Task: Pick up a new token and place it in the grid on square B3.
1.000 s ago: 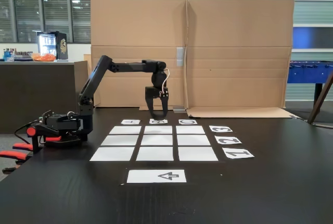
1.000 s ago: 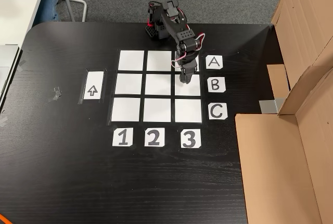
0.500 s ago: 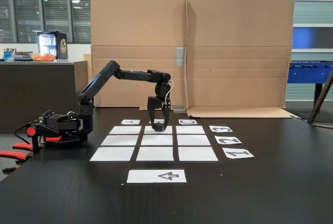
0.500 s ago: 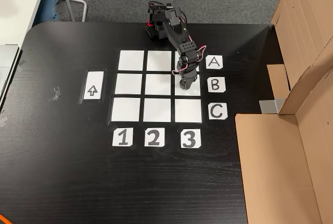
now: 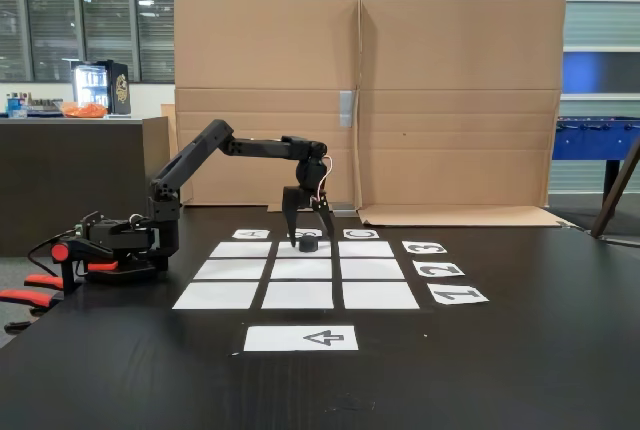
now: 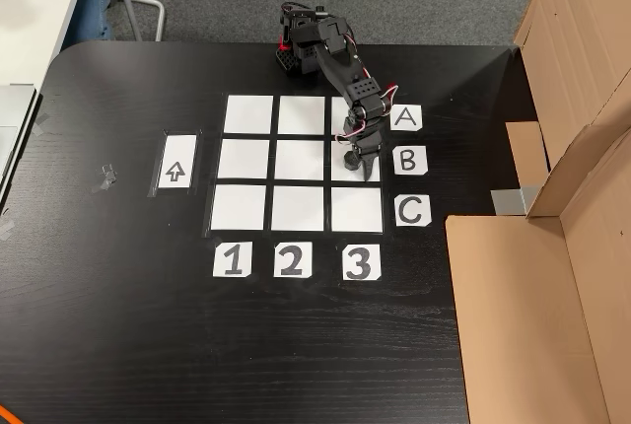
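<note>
Clearly labels: letters A (image 6: 405,118), B (image 6: 409,160) and C (image 6: 411,211) run down the right edge of the grid (image 6: 297,206) in the top-down fixed view; digits 1 (image 6: 232,260), 2 (image 6: 290,260) and 3 (image 6: 361,262) run along its lower edge
Arrow sheet: a white sheet (image 6: 175,162) printed with a black arrow lies left of the grid in the top-down view, nearest the camera (image 5: 301,338) in the front fixed view
Surroundings: black table (image 6: 118,325); cardboard wall (image 5: 450,100) stands behind the grid in the front view and along the right edge in the top-down view; blue foosball table (image 5: 596,138) far right; counter with a lit box (image 5: 100,85) far left
Obstruction: the arm (image 6: 340,69) reaches over the A row and hides part of its cell in column 3
Token: small black puck (image 5: 309,244), short and flat-topped, resting on square B3 (image 6: 370,172), the middle cell of column 3
Gripper: fingers spread (image 5: 309,235), standing just above the puck, one on each side and apart from it; seen from above (image 6: 357,164) it leaves the puck in view
</note>
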